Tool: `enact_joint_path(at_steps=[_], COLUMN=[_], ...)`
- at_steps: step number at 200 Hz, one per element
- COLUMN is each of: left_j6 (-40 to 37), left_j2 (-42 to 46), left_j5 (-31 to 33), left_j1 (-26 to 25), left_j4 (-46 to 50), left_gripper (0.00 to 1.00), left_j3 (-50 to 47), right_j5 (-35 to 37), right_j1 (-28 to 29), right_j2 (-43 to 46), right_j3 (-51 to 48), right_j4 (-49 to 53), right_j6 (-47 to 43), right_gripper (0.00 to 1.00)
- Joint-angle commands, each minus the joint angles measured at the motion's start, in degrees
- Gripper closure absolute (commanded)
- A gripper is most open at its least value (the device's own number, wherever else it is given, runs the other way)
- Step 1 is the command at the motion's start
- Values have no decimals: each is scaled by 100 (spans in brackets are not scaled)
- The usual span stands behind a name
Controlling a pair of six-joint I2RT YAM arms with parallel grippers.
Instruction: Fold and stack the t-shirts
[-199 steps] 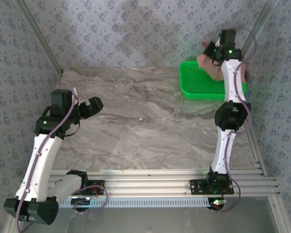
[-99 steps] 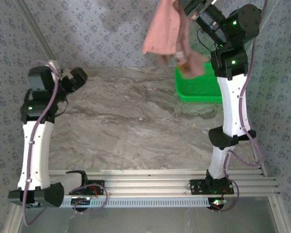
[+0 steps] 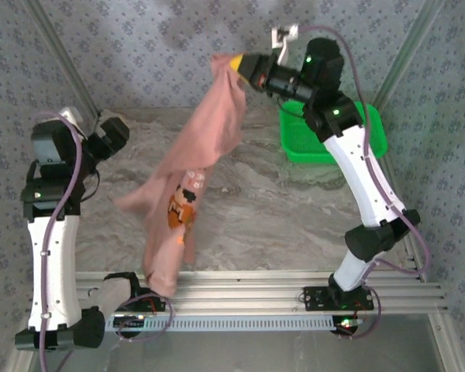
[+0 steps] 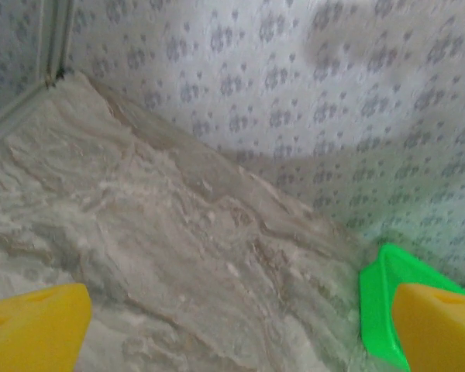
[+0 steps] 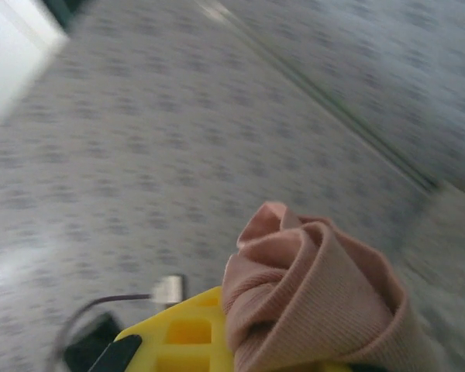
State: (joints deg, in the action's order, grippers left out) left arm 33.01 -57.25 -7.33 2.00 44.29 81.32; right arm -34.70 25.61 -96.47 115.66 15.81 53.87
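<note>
Currently R arm is reaching high and far, elbow bent, w/ right gripper [image 3: 239,62] pointing left above the far part of the table [image 3: 294,225]. Its yellow fingers [image 5: 182,335] are pinching a bunched edge of the t-shirt [image 3: 205,136]. T-shirt is hanging from that pinch, draping down-left over the table's middle toward the near rail, w/ the orange/brown/white graphic [image 3: 183,203] facing the top cam.

L arm is standing upright at the left side. The left gripper [image 3: 115,133] is aiming far-right, fingers spread wide, well apart from the cloth.

Top cam is giving the whole drape + green basket [image 3: 374,128] at far right, partly hidden behind R arm. L wrist cam is showing both yellow pads at the bottom corners, cut off by the frame, w/ bare marble between them and a basket corner by the patterned wall. R wrist cam is showing the ribbed pink cloth bunched close up. Its bkgd is blurring. Can't tell if the shirt's lower end is touching the table.
</note>
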Motion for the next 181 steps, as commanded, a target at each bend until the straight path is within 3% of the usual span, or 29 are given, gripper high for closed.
enact_joint_path(at_steps=[1,10,26,54,60,67,111,150,181], left_j6=[-199,-263,-295,-118,-83,-60,112,300,455], left_j2=[198,260,275,274,284,295,267,-532,-1413], left_j5=[-544,-562,-564,-541,-545,-541,-321,-49,-497], left_j1=[-249,-471,-857,-1126,-1153,-1183,-1510,-1575,-1731], left_j4=[-178,-215,-206,-69,-22,47,387,241,-488], left_gripper=[0,0,0,0,0,0,0,0,0], left_j3=[-799,-1118,-1640,-2400,-2539,-2655,-3481,-3808,-3804], right_j5=[554,642,900,2140,2529,2972,4178,4487,4621], right_j1=[-221,-214,-180,45,43,34,-341,-490,-578], right_j2=[-161,-379,-886,-1393,-1434,-1482,-2697,-4129,-4563], right_j3=[-1149,-1431,-1485,-696,-504,-270,1391,2921,3284], right_j4=[686,1037,1886,3601,3911,4221,5599,6235,6223], right_j6=[-763,-1131,-1785,-3120,-3294,-3432,-4038,-4394,-4568], right_gripper=[100,96,60,30,12,1,1,6,11])
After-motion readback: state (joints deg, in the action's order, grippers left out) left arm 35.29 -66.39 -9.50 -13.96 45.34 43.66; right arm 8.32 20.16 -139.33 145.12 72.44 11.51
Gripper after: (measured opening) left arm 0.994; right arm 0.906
